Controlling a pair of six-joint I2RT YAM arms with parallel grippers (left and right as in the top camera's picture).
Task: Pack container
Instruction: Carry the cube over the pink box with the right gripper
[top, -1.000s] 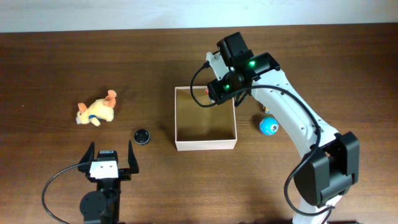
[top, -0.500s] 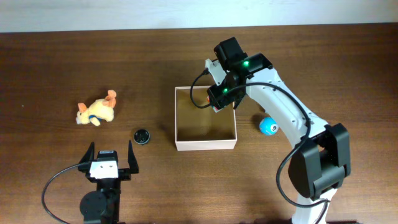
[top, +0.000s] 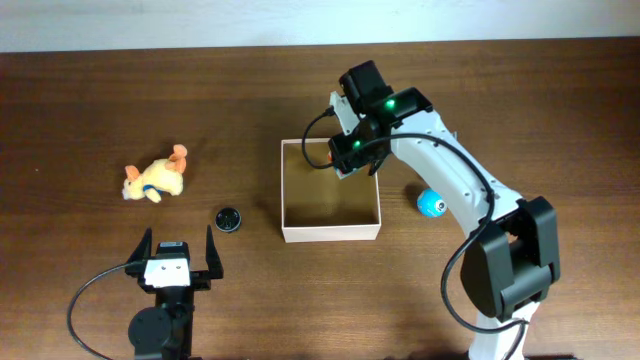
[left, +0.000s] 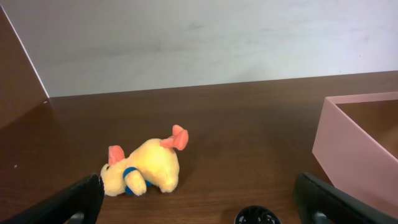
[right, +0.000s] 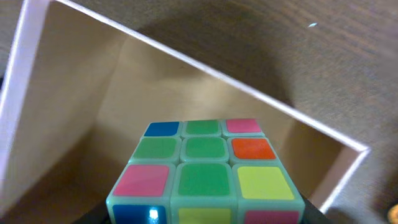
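The container (top: 330, 233) sits mid-worktop (top: 100, 100), open side up, and the right pincer (top: 346, 166) hangs over its far right corner, clamped on a cube (right: 202, 171) of green, pink, orange, yellow and blue tiles. Whether the cube touches the tan floor I cannot tell. A blue ball (top: 431, 203) lies near the right wall, a small black disc (top: 228, 218) lies near the left wall and a yellow plush dog (top: 155, 178) lies farther left. The left pincer (top: 178, 248) rests at the near edge, fingers spread wide and holding nothing, well apart from the container.
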